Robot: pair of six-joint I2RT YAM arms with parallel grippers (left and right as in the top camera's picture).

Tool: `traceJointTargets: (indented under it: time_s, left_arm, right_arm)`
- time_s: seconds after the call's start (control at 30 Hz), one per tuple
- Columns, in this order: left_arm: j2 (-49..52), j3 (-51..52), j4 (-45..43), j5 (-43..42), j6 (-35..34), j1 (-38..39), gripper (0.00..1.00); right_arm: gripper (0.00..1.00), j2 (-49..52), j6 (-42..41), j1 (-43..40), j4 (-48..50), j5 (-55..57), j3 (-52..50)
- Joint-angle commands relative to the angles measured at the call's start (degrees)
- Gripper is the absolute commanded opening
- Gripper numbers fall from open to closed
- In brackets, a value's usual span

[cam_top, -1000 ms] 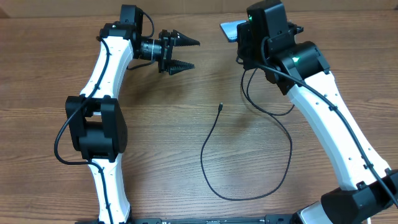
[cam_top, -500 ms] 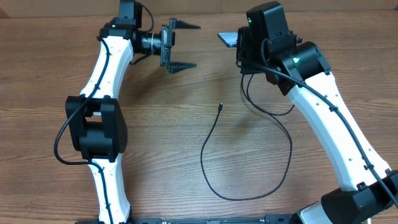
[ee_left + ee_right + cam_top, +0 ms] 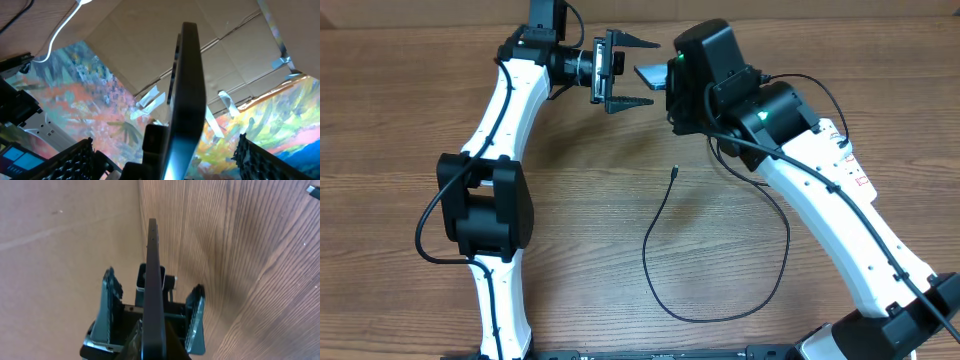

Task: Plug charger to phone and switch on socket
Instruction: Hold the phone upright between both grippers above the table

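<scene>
— Where do we find the phone?

— Up off the table, at the far side, a little right of the middle. From overhead we see only a light blue corner of it poking out leftward from under the right arm's camera housing.

— What has hold of it?

— The right gripper. In its own wrist view the phone runs edge-on up the middle of the picture, and the dark fingers at the bottom are pinched tight against its two faces. From above we cannot see those fingers at all.

— And the left gripper?

— It reaches in from the far left with its jaws spread wide. One finger lies on the far side of the phone's free end and the other on the near side. In the left wrist view we see the phone's dark edge standing midway between the two ribbed pads, with a clear gap on each side, so we count it as gripping nothing.

— Where is the charger?

— Flat on the table, near of both grippers. Its small plug tip lies around mid-table, well apart from the phone. From there we follow the thin black cable toward the near edge, round a broad loop to the right, and back up under the right arm, where we lose it.
</scene>
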State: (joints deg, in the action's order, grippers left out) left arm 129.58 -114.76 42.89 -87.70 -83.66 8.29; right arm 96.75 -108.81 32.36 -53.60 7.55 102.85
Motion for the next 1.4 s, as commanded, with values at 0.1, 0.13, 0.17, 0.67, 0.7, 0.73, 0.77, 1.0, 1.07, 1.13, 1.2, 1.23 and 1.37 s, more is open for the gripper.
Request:
traceJointTargets:
  time_s: [0.1, 0.13, 0.17, 0.67, 0.7, 0.73, 0.77, 1.0, 1.07, 1.13, 1.2, 1.23, 1.37]
  left_arm:
    - [0.5, -1.0, -0.1, -0.7, -1.7, 0.0, 0.72]
    - [0.5, -1.0, -0.1, -0.7, -2.0, 0.0, 0.69]
    - [0.5, -1.0, -0.1, -0.7, -2.1, 0.0, 0.67]
    - [0.5, -1.0, -0.1, -0.6, -2.5, 0.0, 0.59]
    - [0.5, -1.0, -0.1, -0.6, -2.5, 0.0, 0.58]
    - [0.5, -1.0, -0.1, -0.6, -2.5, 0.0, 0.58]
    - [0.5, -1.0, -0.1, -0.6, -2.5, 0.0, 0.58]
    - [0.5, -1.0, -0.1, 0.9, -2.5, 0.0, 0.51]
    - [0.5, -1.0, -0.1, 1.1, -2.5, 0.0, 0.51]
    - [0.5, -1.0, -0.1, 1.1, -2.5, 0.1, 0.51]
    - [0.5, -1.0, -0.1, 1.1, -2.5, 0.1, 0.49]
    - [0.5, -1.0, -0.1, 1.1, -2.5, 0.2, 0.46]
    - [0.5, -1.0, -0.1, 1.0, -2.5, 0.6, 0.43]
  right_arm:
    - [0.04, -2.1, -2.8, 1.1, 0.8, 3.4, 1.7]
    - [0.04, -2.1, -2.9, 1.1, 0.8, 4.2, 1.7]
    - [0.04, -2.1, -2.9, 1.1, 0.8, 4.9, 1.7]
    - [0.04, 1.4, -1.9, 3.6, 1.4, 7.0, 1.2]
    - [0.04, 1.4, -1.9, 3.6, 1.6, 7.0, 1.2]
    - [0.04, 1.4, -1.9, 3.6, 1.8, 7.1, 1.2]
    - [0.04, 1.4, -1.7, 3.6, 2.1, 7.3, 1.2]
    - [0.04, 1.4, 0.9, 3.6, 2.1, 9.6, 1.2]
    - [0.04, 1.4, 1.1, 3.6, 2.1, 9.8, 1.2]
    - [0.04, 1.4, 1.1, 3.7, 2.1, 10.7, 1.2]
    - [0.04, 1.4, 1.3, 3.7, 2.1, 11.1, 1.2]
    - [0.04, 1.5, 1.3, 3.7, 2.1, 11.1, 1.2]
    - [0.04, 1.6, 1.3, 3.7, 2.1, 11.1, 1.2]
